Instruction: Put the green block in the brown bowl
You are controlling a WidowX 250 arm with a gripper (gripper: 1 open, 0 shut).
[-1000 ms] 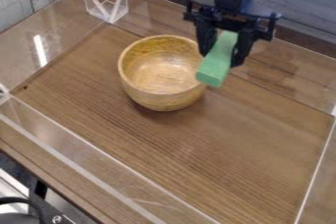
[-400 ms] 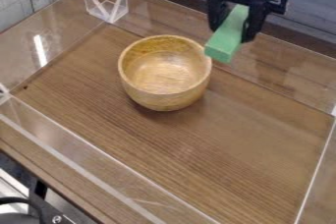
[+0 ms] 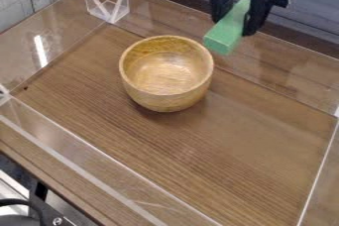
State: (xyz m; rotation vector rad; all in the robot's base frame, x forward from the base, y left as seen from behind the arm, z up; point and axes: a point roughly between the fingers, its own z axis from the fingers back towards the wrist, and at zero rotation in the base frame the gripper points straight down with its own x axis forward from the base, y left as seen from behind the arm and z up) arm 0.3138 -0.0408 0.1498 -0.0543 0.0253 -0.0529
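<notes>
The gripper (image 3: 247, 10) hangs at the far right of the scene, pointing down, its black fingers (image 3: 265, 7) clamped on the upper end of the green block (image 3: 229, 27), which dangles tilted in the air with its lower end toward the left. The brown bowl (image 3: 166, 72) stands upright on the wooden desk (image 3: 225, 131), below and to the left of the block and apart from it. A clear plastic wall (image 3: 54, 42) edges the desk.
</notes>
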